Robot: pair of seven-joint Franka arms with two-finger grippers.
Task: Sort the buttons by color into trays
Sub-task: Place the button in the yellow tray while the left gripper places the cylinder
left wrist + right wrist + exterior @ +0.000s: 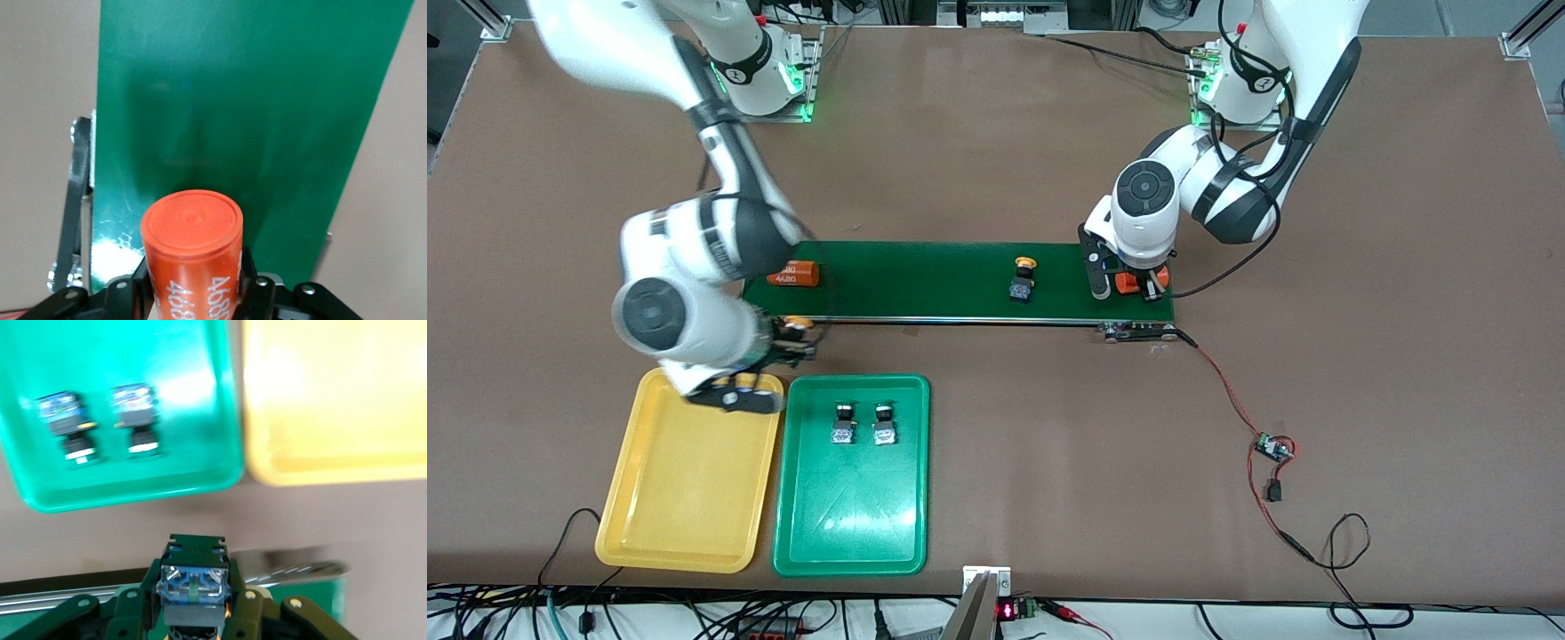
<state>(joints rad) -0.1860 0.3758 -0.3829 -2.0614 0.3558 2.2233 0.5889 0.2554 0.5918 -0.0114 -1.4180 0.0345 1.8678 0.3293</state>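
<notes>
Just above the gap between belt and trays, our right gripper (791, 342) fingers squeeze a yellow button (192, 593). We see the yellow tray (685, 533) lying just nearer the camera. Our left gripper (1129, 284) clamps an orange cylinder (193, 257) over the belt (925, 284).

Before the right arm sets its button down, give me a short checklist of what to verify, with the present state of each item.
1. Right gripper shut on a button: ok.
2. Held button's cap is yellow, matching the yellow tray: ok, a yellow-orange cap edge shows in the front view.
3. Right gripper over the yellow tray: not ok, it hangs between the conveyor belt and the tray's edge.
4. Green tray holds both green buttons: ok.
5. Left gripper out of the way: ok, it holds an orange cylinder at the belt's end.
6. Other yellow button is on the belt: ok.
</notes>
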